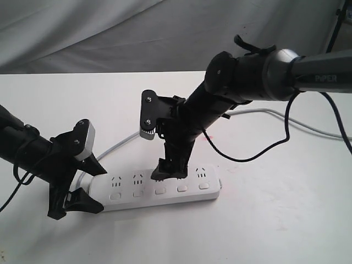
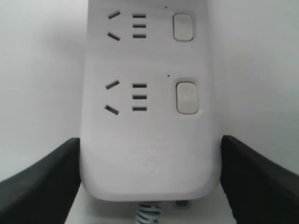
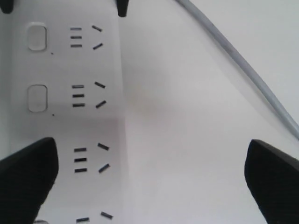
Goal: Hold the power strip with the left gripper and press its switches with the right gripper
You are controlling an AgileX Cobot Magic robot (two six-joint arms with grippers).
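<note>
The white power strip [image 1: 165,187] lies flat on the table with its row of switches [image 1: 160,191] along the near side. My left gripper [image 1: 91,183] is shut on its cord end, one black finger pressed to each long side [image 2: 56,177]; two outlets and two switches [image 2: 187,98] lie beyond the jaws. My right gripper [image 1: 171,168] reaches down over the middle of the strip with its fingers wide open. One finger [image 3: 28,177] covers the spot of the third switch; the other finger [image 3: 273,182] hangs over bare table beside the strip. Two more switches [image 3: 37,98] show ahead of it.
The strip's grey cord [image 1: 118,146] curves back from the left end, then runs right behind the right arm [image 3: 233,56]. A thin black cable [image 1: 247,159] droops from the right arm onto the white table [image 1: 275,220]. A grey cloth backdrop [image 1: 110,33] hangs behind.
</note>
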